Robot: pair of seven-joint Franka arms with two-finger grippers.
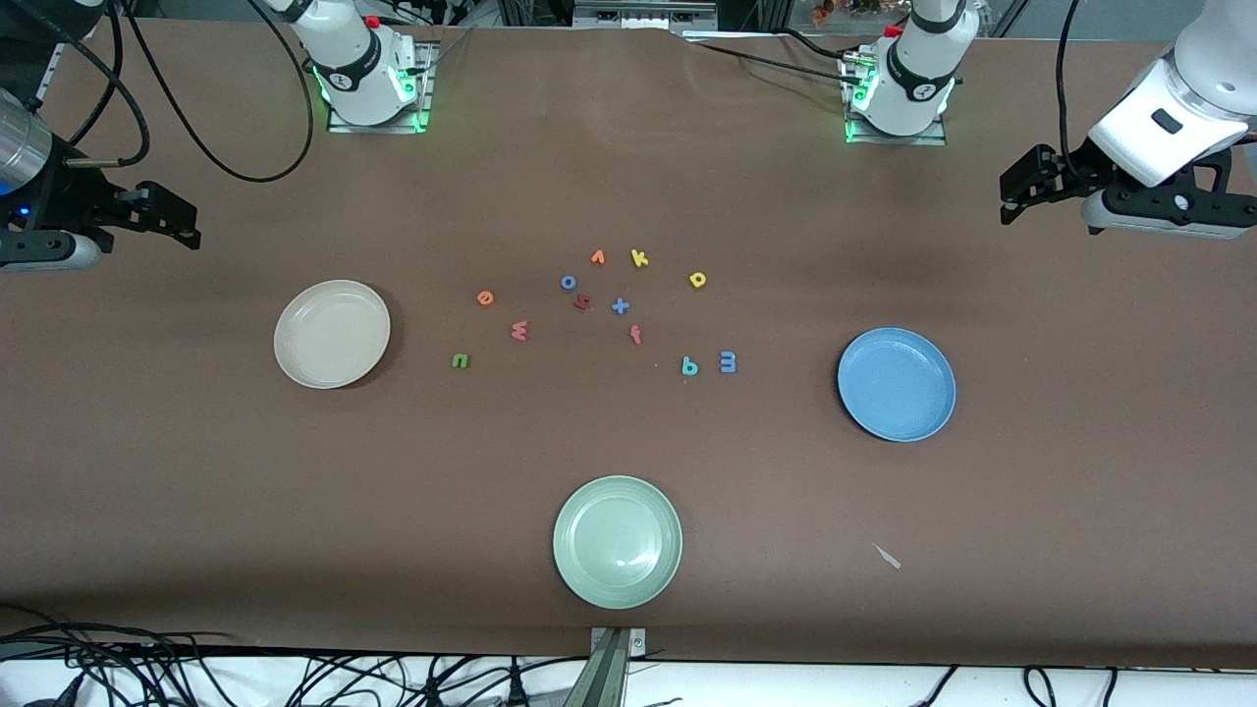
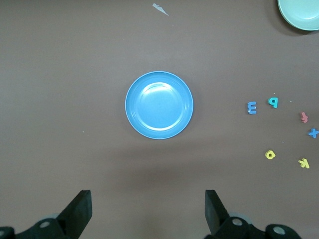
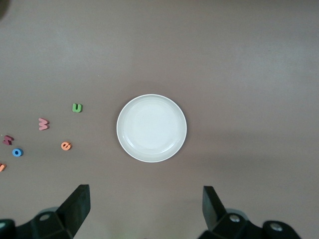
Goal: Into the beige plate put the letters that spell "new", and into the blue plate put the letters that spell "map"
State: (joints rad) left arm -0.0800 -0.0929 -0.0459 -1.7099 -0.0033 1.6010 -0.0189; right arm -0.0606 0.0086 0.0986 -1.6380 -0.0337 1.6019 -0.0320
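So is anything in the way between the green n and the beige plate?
No. The green n lies on bare table, and nothing visible sits between it and the beige plate. The pink w and orange e lie off that path, farther from the plate.

Foam letters (image 1: 589,304) on the table read individually (n, w, e, m).

brown table (image 1: 196,471), cables (image 1: 118,658) along edge

My matt brown cloth-covered table (image 1: 196,471) carries glossy, smooth plates — the round blue plate (image 1: 896,384), the round beige plate (image 1: 332,334) — and matt foam letters.
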